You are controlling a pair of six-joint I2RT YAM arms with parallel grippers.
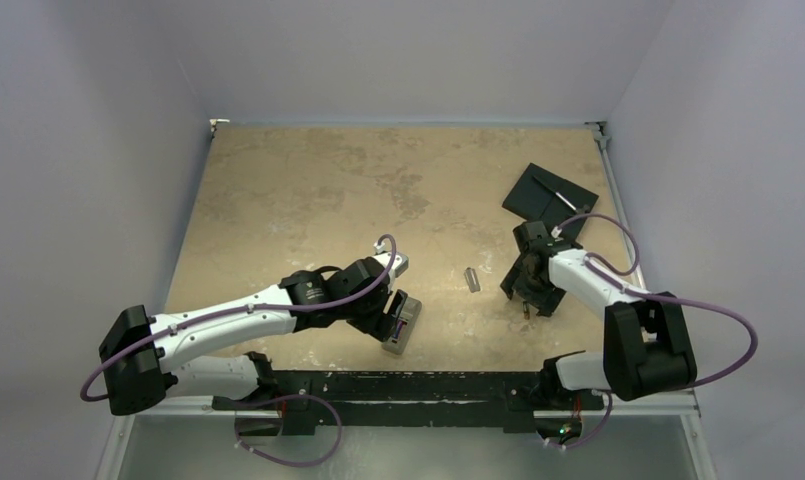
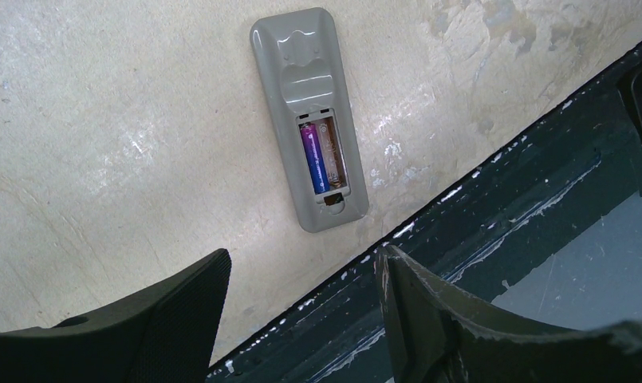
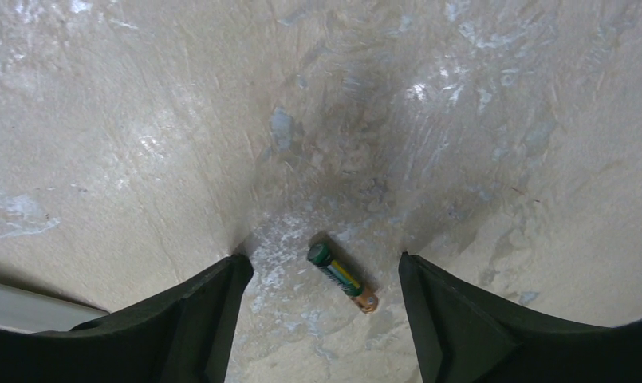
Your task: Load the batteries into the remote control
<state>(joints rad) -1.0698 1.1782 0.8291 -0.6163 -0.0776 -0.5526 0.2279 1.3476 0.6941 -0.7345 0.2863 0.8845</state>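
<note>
The left gripper, claw apart and empty, hangs above the slim grey plastic remote control, which lies back-up by the near edge. One purple cylindrical battery sits in its open bay; the neighbouring slot looks bare. Nearer the right edge, the right gripper, likewise spread and empty, straddles a green-and-yellow cylindrical battery on the table. About half done, I judge — one cell left to seat. Mottled, scuffed beige tabletop; plain pale walls.

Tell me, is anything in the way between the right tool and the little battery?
Nothing visible is. The battery lies bare on the table, right between the fingers of the open right tool. The remote control is open at the back too.
</note>
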